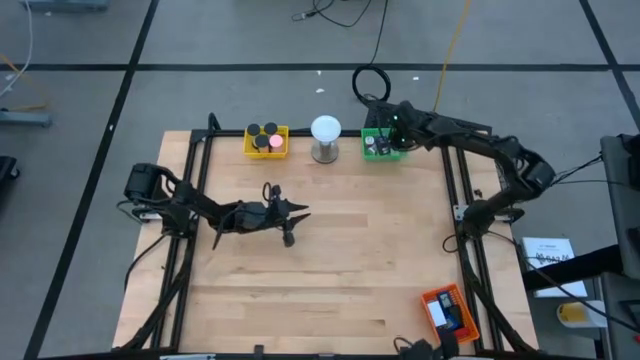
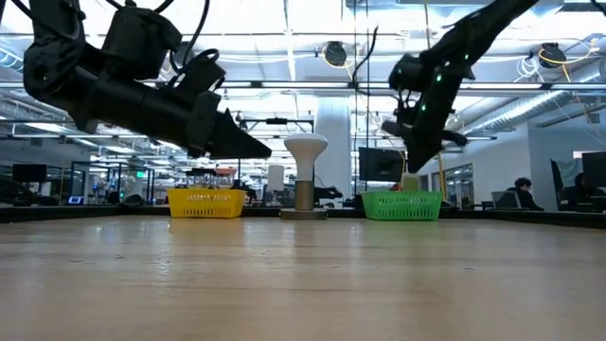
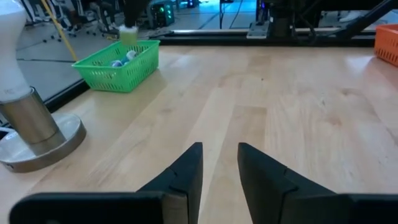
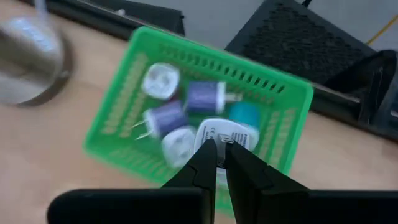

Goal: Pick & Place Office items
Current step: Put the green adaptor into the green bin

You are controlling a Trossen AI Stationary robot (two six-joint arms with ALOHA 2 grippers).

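Wooden desk (image 1: pixel 340 250) fills the high view, framed by black rails on a grey floor. At its far edge you see a yellow tray (image 1: pixel 267 141) holding black round caps and a pink disc (image 1: pixel 275 142), a white ball on a metal stand (image 1: pixel 325 138), and a green tray (image 1: pixel 381 145). An orange tray (image 1: pixel 447 311) sits at the near right corner. The left gripper (image 1: pixel 290 225) hangs over bare wood at desk centre-left; the right gripper (image 1: pixel 380 128) is over the green tray.

Low view: the left arm slants in from the picture's left, clear of the desk top. The right arm descends above the green tray.

Left wrist view: the left gripper's fingers (image 3: pixel 186 171) stand a narrow gap apart with nothing between them (bare wood ahead). The green tray and the metal stand lie beyond.

Right wrist view: the right gripper's fingers (image 4: pixel 205 162) are closed on a white plug-like item, just above the green tray's contents: small white, purple and teal plug-like items (image 4: pixel 205 96), clustered inside the tray.
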